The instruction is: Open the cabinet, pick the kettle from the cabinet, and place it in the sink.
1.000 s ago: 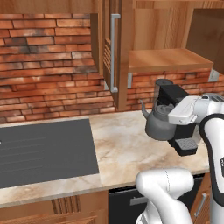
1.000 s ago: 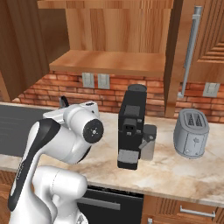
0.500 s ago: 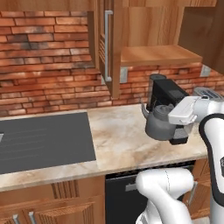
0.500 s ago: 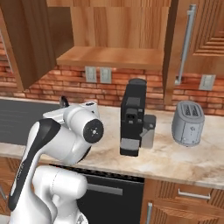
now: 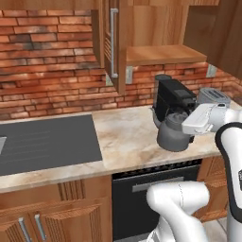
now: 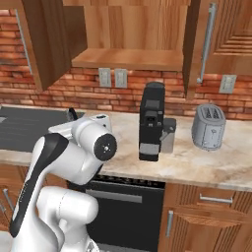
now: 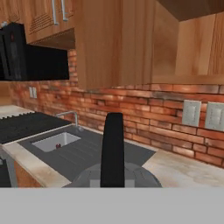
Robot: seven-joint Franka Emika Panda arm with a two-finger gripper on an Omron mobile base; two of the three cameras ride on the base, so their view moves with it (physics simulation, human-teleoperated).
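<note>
You are backing the base away from the counter, the view widening; the rounded grey metal kettle (image 5: 174, 133) is hanging from the gripper (image 5: 191, 127), fingers clamped on its handle, light grey sink (image 7: 56, 141) in view.

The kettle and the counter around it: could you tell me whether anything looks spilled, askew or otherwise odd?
Nothing stands out. The kettle sits upright at the end of the arm above the marble counter, beside the coffee machine. The cabinet stands open, its shelf bare. No spill on the counter; the sink holds one tiny red speck.

Kettle (image 5: 173, 136) before coffee machine (image 5: 173, 97); toaster (image 6: 208, 127) right; sink (image 7: 56, 141) far left.
</note>
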